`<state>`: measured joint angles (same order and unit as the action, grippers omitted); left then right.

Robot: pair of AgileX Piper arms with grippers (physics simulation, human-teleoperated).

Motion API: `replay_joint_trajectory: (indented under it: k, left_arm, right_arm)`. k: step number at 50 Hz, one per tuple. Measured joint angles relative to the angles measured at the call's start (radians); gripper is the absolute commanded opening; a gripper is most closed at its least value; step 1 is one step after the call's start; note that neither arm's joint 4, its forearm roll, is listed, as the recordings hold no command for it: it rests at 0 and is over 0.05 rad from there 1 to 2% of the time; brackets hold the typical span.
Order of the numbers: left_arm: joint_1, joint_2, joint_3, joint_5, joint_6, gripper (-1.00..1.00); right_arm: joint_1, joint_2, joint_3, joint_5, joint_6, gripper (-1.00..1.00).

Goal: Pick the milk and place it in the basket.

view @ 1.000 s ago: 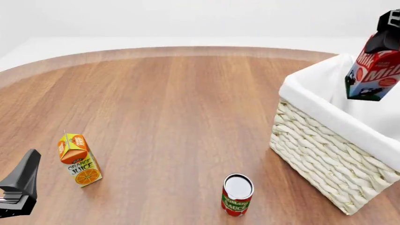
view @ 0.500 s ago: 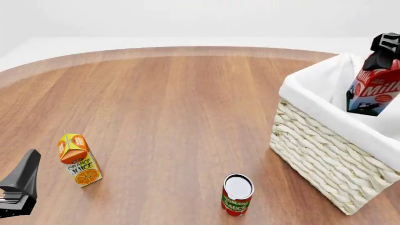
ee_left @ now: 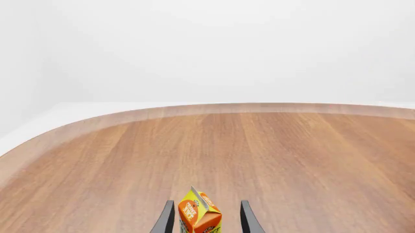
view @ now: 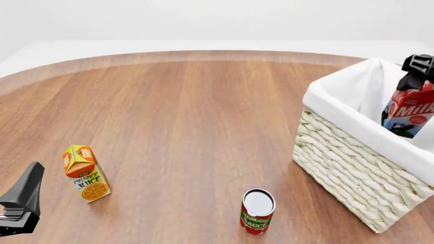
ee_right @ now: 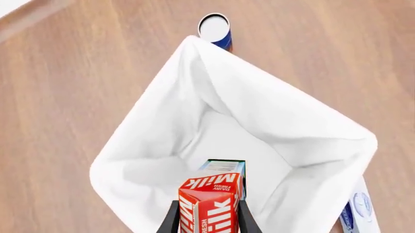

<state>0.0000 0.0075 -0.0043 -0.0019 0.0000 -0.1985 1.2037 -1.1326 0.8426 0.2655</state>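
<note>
The milk, a red carton with white lettering, hangs tilted inside the basket, and the near rim hides its lower part. My right gripper is shut on the carton's top. In the right wrist view the milk sits between the fingers, over the white cloth lining of the basket. My left gripper rests low at the near left, open with nothing in it. Its fingers frame the orange juice carton beyond them.
An orange juice carton stands at the near left, a little ahead of the left gripper. A tomato sauce can stands in front of the basket's left corner. A can shows past the basket in the right wrist view.
My right gripper has come down with the milk, from above the basket to inside it. The left arm, the juice carton and the can have not moved.
</note>
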Motion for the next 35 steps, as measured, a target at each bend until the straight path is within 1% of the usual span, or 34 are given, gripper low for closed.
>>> replay_joint_trajectory:
  k: [35]
  left_arm:
    - [0.0, 0.0, 0.0, 0.0, 0.0, 1.0]
  right_arm:
    - [-0.056, 0.17, 0.041, -0.143, -0.005, -1.0]
